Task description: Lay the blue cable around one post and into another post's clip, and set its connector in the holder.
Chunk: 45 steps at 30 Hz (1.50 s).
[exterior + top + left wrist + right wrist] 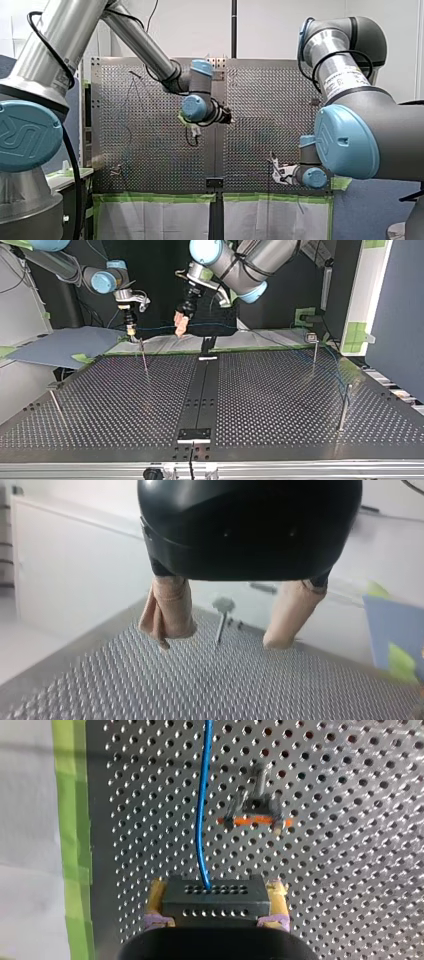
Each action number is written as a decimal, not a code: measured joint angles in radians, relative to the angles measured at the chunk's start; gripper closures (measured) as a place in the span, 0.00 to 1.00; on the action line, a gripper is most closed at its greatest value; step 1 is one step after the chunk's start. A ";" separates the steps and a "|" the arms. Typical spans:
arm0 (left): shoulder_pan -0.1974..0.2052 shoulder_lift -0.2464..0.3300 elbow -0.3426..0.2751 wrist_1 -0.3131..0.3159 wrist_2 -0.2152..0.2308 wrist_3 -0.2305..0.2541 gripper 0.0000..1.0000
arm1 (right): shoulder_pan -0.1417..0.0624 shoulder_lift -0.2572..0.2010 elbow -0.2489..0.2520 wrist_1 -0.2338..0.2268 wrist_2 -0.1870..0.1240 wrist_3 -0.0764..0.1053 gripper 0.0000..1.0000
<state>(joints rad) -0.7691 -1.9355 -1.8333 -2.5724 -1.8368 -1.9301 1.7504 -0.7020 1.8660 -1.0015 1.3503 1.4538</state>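
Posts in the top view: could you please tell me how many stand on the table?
4 posts: one near my right gripper, one at the view's left, one far back at its right, one nearer at its right. Others may be hidden.

Cable (202,810): bright blue.
Connector (214,899): dark grey, two rows of small holes.
Pads (156,895) of right jaws: yellow, purple at the base.
Pads (170,610) of left jaws: beige, under a glossy black body.
Desk (300,405): grey metal, regular grid of holes; black strip (200,390) down its middle.
Tape (75,820) on desk edge: green.
Clip (255,821): orange bar, dark frame.
Arm caps (27,135): light blue; tubes (45,45): silver.
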 joint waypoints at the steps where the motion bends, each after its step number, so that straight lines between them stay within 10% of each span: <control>1: -0.011 -0.011 0.012 0.011 0.000 -0.003 0.00 | -0.003 0.000 0.000 0.002 0.000 -0.002 1.00; 20: -0.197 -0.197 0.197 0.197 0.002 -0.048 0.00 | -0.049 0.000 0.000 0.023 0.001 -0.024 1.00; 32: -0.312 -0.318 0.290 0.313 -0.092 -0.042 0.00 | -0.059 0.000 0.000 0.039 0.001 -0.041 1.00; 45: -0.220 -0.444 0.294 0.315 -0.024 -0.034 0.00 | -0.060 0.000 0.000 0.045 0.001 -0.048 1.00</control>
<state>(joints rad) -0.9892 -2.3799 -1.5397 -2.2576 -1.8612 -1.9643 1.6907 -0.7020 1.8662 -0.9562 1.3516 1.4056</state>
